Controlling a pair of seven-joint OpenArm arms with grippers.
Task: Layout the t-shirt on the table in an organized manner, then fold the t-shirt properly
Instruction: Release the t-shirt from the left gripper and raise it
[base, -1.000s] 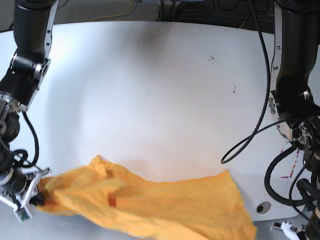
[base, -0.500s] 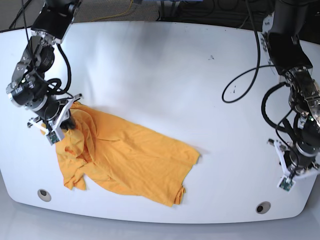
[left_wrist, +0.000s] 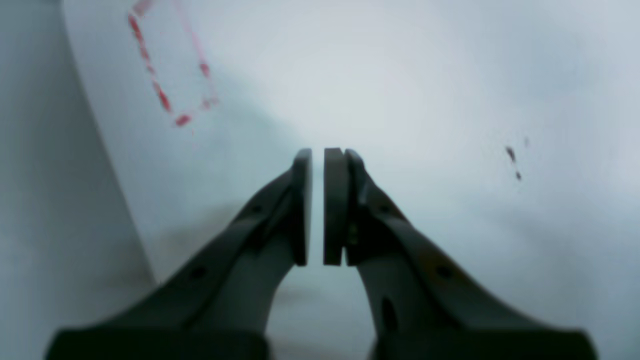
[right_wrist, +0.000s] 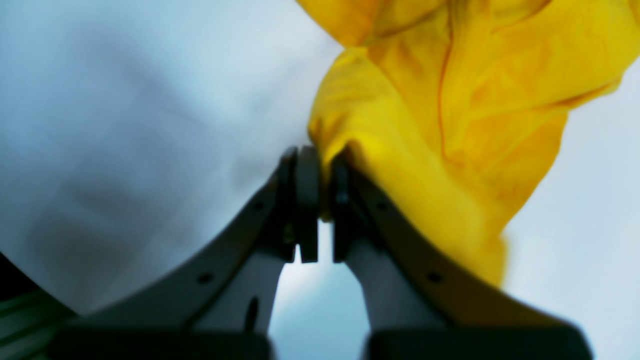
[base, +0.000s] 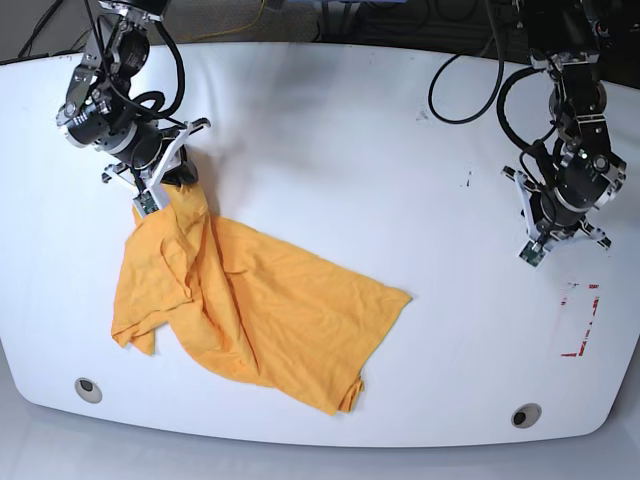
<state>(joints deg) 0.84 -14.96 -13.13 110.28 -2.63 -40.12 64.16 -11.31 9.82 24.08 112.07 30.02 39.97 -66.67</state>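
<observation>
Table: the big white table (base: 320, 130) fills the base view, and it is shiny.
T-shirt: the orange-yellow t-shirt (base: 250, 310) lies crumpled on the table's left half in the base view, one corner lifted up.
Right gripper: the right gripper (right_wrist: 320, 200) pinches that lifted corner tight between its jaws.
Left gripper: the left gripper (left_wrist: 317, 205) is squeezed closed on nothing, well apart from the shirt.
Red tape: a small red tape outline (base: 582, 320) sits near the left gripper.

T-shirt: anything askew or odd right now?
Yes. The t-shirt lies crumpled and diagonal on the table, one corner pinched and lifted by the right gripper. The left gripper is shut, empty, over bare tabletop.
</observation>
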